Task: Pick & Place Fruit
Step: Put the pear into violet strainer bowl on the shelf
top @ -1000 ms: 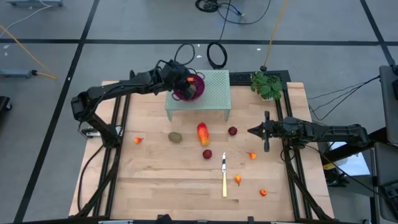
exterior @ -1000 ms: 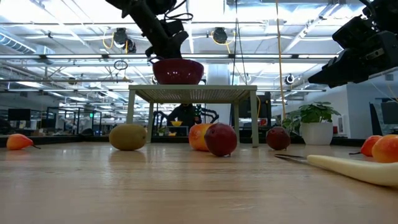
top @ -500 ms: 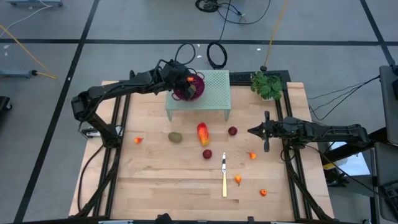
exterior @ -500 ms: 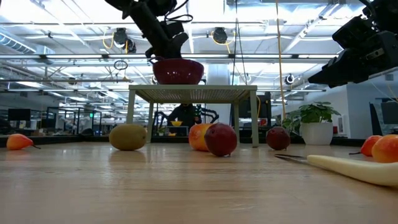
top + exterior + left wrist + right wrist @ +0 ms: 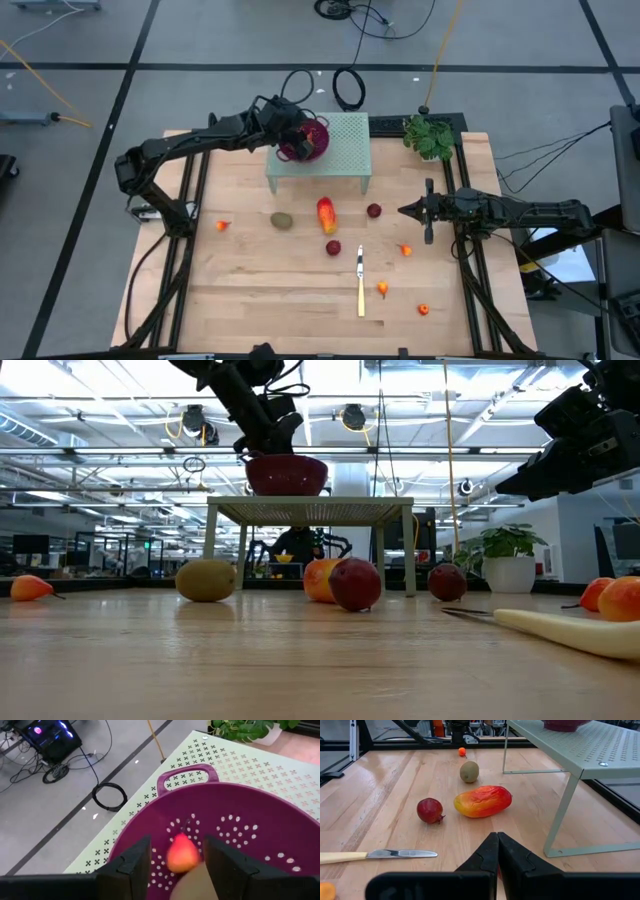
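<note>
Over the purple colander bowl [image 5: 260, 830], the left gripper [image 5: 175, 857] has let go: in the high view half a second ago a small orange piece showed at its tip, and now that piece [image 5: 181, 854] is free between parted fingers [image 5: 131, 862], just above or on the perforated floor of the bowl. The jaws stand partly open with nothing held. I judge one fruit delivered and this arm ready to lift away for another.

Its arm reaches from the table's left edge to the bowl, which sits on the pale green perforated stand [image 5: 345, 150] at the table's [image 5: 260, 290] far side, the gripper pointing down into it.

Most fruit lies on the table in front of the stand: a brown-green oval [image 5: 282, 220], the red-orange oblong [image 5: 326, 214], two dark red balls [image 5: 373, 211] [image 5: 333, 248], and orange pieces scattered around, near the knife [image 5: 360, 285].

At the right, the right gripper [image 5: 404, 211] is closed and empty, its arm held level above the table.
</note>
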You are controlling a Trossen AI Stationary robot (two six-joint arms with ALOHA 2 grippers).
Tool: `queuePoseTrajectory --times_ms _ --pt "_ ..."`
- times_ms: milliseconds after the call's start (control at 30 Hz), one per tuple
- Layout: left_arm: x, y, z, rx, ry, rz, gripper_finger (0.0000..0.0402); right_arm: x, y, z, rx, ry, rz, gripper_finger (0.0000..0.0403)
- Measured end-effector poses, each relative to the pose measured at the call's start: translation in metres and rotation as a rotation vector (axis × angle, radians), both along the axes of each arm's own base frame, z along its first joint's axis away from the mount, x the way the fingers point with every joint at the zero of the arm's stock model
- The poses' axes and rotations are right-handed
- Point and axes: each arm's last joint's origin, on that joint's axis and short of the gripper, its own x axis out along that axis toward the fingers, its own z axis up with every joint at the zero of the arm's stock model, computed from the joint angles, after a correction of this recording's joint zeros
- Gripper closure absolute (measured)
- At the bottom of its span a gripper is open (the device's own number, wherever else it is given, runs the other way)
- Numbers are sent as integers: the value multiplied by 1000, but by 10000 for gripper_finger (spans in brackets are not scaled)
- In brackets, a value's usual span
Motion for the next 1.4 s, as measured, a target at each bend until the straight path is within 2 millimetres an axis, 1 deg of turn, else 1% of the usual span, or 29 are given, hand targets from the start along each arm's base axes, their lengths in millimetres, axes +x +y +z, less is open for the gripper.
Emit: queuePoseTrajectory --times_ms 167,267,333,500,633,767,933,1133,1333,1400 --pt "-1 0 8 15 -57 9 224 0 0 0 0 0 0 399" --pt "-5 -5 19 21 -94 9 224 0 0 0 1 0 2 399" --pt "-7 -10 30 23 -125 7 225 0 0 0 1 0 3 399" --pt "-17 -27 58 -37 -205 30 235 0 0 0 1 0 3 399" --pt "-26 -46 77 -102 -260 39 251 0 0 0 0 0 3 399" --pt "-32 -65 86 -173 -303 38 272 0 0 0 0 0 3 399" --pt "-39 -89 89 -273 -316 40 304 0 0 0 -1 0 4 399" --pt "-42 -120 78 -374 -203 15 348 0 0 0 -2 0 4 399" --pt "-48 -149 69 -424 -70 -31 394 0 0 0 -3 0 4 399" --pt "-51 -158 67 -441 -33 -39 398 0 0 0 -3 0 4 399"
